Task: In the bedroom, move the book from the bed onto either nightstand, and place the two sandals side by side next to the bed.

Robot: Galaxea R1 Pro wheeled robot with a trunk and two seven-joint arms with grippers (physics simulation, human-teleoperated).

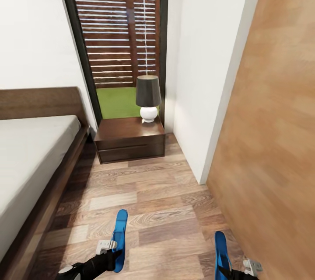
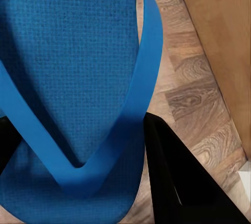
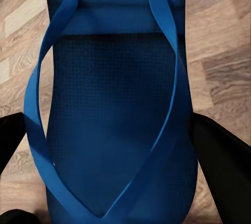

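Left gripper point(image 1: 114, 248) clamps left sandal point(image 1: 119, 238); right gripper point(image 1: 232, 267) clamps right sandal point(image 1: 222, 254). Long axes parallel, well apart; bed point(image 1: 35, 149) lies left.

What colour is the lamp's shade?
Dark grey-brown shade on a white base; head view shows it best.

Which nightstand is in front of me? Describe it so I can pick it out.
Follow the bed to its headboard end by the tall window. The nightstand sits on the floor there, low, dark brown, two drawers. It alone carries a dark-shaded lamp with a white base.
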